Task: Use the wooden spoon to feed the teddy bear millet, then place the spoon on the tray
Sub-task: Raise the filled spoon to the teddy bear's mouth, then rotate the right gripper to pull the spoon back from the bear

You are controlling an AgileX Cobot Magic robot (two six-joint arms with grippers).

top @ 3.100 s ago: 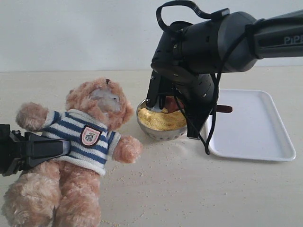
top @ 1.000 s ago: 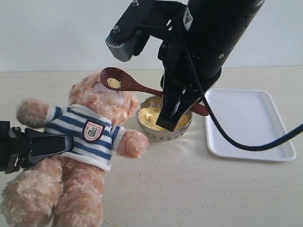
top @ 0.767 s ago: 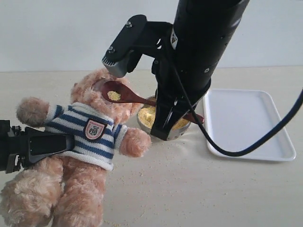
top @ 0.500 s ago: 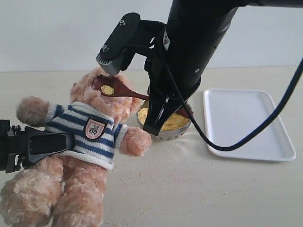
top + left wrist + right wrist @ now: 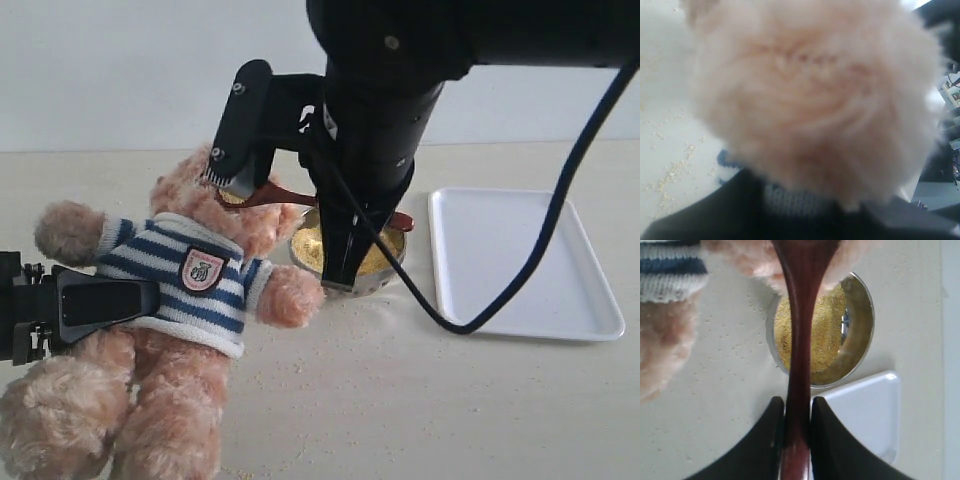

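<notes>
Holding a mound of millet [image 5: 829, 337], steel bowl [image 5: 861, 325] just beside tray [image 5: 862, 415]

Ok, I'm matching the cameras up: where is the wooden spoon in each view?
Exterior view: wooden spoon upper middle, by the teddy bear.
Left wrist view: not in it.
Right wrist view: central, held by the right gripper.
Shared landmark: the teddy bear.

I could read no lettering in any view; the shield badge [image 5: 203, 270] on the teddy bear's [image 5: 160, 400] striped shirt [image 5: 160, 262] bore a small dark emblem inside a pale pink field with a dark border; it was too small and soft for me to tell whether it held letters, figures or only a picture.
</notes>
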